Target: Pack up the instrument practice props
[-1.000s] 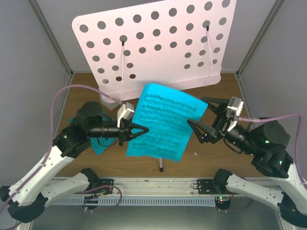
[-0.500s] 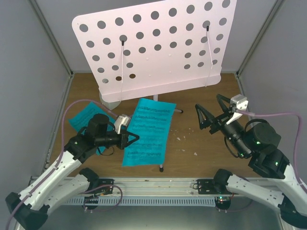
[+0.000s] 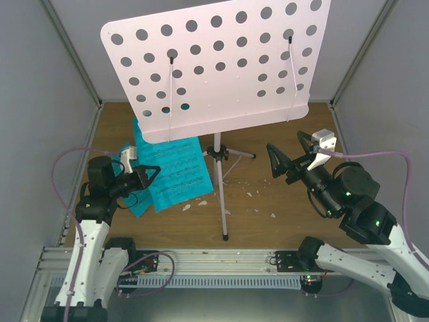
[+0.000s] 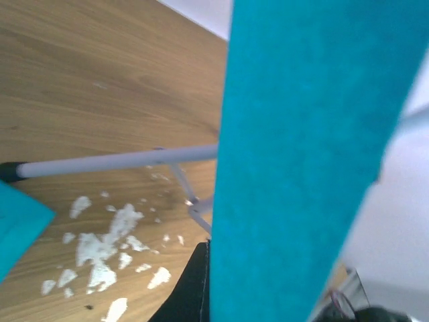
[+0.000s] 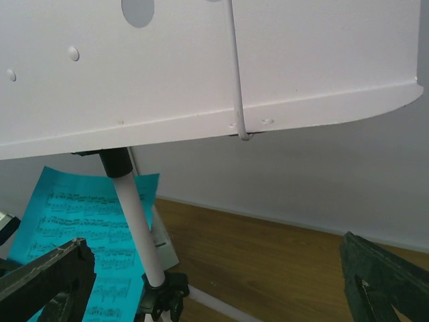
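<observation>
Sheet-music page (image 3: pixel 175 171) in cyan, pinched by my left gripper (image 3: pixel 153 173), jaws together on its edge, at nine o'clock from the music stand (image 3: pixel 214 67) pole. I'm seeing it held up on a slant over the wooden table (image 3: pixel 288 221), with a second cyan page (image 3: pixel 137 203) lying beneath. My right gripper (image 3: pixel 287 149) hovers at three o'clock, fingers spread wide, nothing between them. White crumbs (image 3: pixel 251 194) lie scattered around five o'clock.
</observation>
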{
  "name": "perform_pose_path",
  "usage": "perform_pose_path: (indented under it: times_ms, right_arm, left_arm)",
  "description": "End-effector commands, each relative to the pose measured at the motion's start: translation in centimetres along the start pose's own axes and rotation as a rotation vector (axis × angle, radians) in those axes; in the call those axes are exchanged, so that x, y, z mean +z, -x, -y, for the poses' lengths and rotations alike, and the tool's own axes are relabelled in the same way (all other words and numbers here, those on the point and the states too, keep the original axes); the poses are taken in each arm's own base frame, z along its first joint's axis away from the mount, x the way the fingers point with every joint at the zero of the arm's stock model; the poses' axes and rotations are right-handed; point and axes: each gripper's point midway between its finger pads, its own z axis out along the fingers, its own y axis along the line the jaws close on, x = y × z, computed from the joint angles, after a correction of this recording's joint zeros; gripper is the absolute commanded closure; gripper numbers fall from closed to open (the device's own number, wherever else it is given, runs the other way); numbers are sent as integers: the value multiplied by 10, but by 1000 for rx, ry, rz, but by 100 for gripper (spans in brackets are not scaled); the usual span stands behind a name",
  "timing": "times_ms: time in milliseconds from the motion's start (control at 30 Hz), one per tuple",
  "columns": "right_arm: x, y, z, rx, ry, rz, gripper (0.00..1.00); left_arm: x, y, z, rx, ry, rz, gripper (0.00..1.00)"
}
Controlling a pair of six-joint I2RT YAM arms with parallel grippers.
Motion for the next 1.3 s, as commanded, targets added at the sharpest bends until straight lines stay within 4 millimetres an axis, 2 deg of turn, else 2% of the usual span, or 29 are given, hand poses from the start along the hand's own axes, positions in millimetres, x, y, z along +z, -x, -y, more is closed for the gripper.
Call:
perform_pose_path:
  times_ms: [0, 200, 267, 433, 500, 567, 600, 633, 700, 833, 900, 1000, 1167, 1267]
  right_arm:
    - [1, -1, 5, -4, -30, 4, 0]
    - [-2, -3, 11, -12, -52, 6, 0]
    - [-3, -3, 12, -14, -55, 8, 0]
    - [-7, -3, 15, -15, -63, 14, 0]
    - [-10, -2, 18, -14, -74, 20, 0]
    - [-12, -2, 22, -10, -90, 28, 0]
    - [-13, -2, 23, -8, -96, 34, 0]
    - [-15, -1, 25, -2, -102, 45, 0]
    - [-17, -1, 28, 5, -108, 61, 0]
    - [-23, 3, 31, 21, -109, 93, 0]
    - [-26, 4, 32, 23, -111, 101, 0]
    - [-31, 6, 38, 36, -136, 114, 0]
    - [-39, 8, 42, 52, -135, 149, 0]
    - [-42, 11, 37, 64, -97, 180, 0]
  left_arm:
    - [-11, 14, -32, -90, 65, 115, 100]
    - [-25, 14, -97, -253, 218, 247, 100]
    - [-26, 7, -119, -317, 246, 273, 100]
    - [-30, -2, -156, -427, 276, 312, 100]
    - [-34, -4, -165, -440, 292, 313, 100]
    - [-38, -2, -167, -438, 292, 322, 92]
    - [-40, 1, -166, -435, 293, 332, 83]
    - [-42, 2, -166, -436, 298, 339, 78]
    - [-46, 7, -164, -428, 304, 356, 62]
    - [-50, 12, -161, -429, 307, 369, 21]
    - [-53, 15, -160, -437, 314, 376, 9]
    - [-61, 26, -156, -431, 343, 401, 1]
    - [-81, 53, -146, -384, 415, 461, 1]
    - [-93, 67, -142, -326, 483, 471, 1]
